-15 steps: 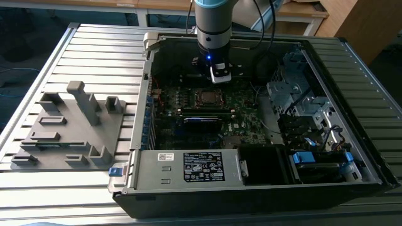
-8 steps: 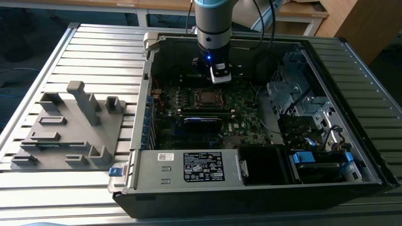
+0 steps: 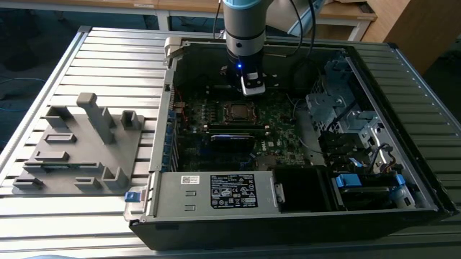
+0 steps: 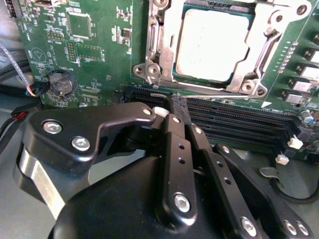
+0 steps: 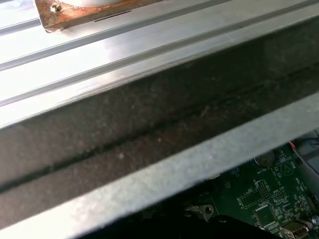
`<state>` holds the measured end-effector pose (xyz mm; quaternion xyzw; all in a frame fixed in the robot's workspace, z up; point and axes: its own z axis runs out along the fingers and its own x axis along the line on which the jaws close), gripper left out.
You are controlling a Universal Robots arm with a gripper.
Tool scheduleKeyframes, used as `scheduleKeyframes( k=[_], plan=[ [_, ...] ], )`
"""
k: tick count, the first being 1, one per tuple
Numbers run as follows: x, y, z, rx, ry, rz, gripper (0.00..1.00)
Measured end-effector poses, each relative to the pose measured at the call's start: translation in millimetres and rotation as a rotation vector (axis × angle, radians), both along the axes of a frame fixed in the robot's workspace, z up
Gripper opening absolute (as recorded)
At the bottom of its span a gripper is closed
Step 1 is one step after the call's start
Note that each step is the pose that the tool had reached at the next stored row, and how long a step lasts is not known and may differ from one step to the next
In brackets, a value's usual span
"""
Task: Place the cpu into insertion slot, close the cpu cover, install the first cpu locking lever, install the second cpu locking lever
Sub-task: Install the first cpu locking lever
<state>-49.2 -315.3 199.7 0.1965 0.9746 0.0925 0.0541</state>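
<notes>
Grey fixture [image 3: 79, 143]: well apart from the gripper [image 4: 178, 103], toward the exterior view's left, on the slatted table [image 3: 108, 54] outside the case.
Computer case [image 3: 155, 135]: open – the arm reaches down into it, over the green board [image 3: 281, 135].
Gripper: fingers [image 4: 173, 134] drawn together in the second wrist view, with nothing visible between them.
Memory slots [image 4: 239, 122]: right at the fingertips.
Locking lever [image 4: 209, 93]: a thin rod between the fingertips and the socket.
Insertion slot [image 3: 236, 111]: just ahead of the gripper – the cpu [image 4: 212, 45] sits in it.
Cpu cover [image 4: 168, 35]: down flat, framing the cpu.
Power supply box [image 3: 216, 191]: well apart from the gripper, by the case's near wall.
Drive bays [image 3: 338, 108]: toward the exterior view's right of the gripper.
</notes>
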Motion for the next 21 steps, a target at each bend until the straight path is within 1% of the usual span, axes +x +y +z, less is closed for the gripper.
scheduleKeyframes(
  k=[3,7,8,15,20,21],
  plan=[
    [0.0,0.2,-0.5,-0.0014,-0.0006,0.000,0.10],
    [0.0,0.3,-1.2,-0.0088,-0.0024,0.000,0.10],
    [0.0,0.2,-1.2,-0.0096,-0.0025,0.000,0.10],
    [0.1,0.3,-2.0,-0.0097,-0.0030,0.000,0.10],
    [0.0,0.3,-2.3,-0.0118,-0.0029,0.000,0.10],
    [0.0,0.3,-2.5,-0.0134,-0.0032,0.000,0.10]
  ],
)
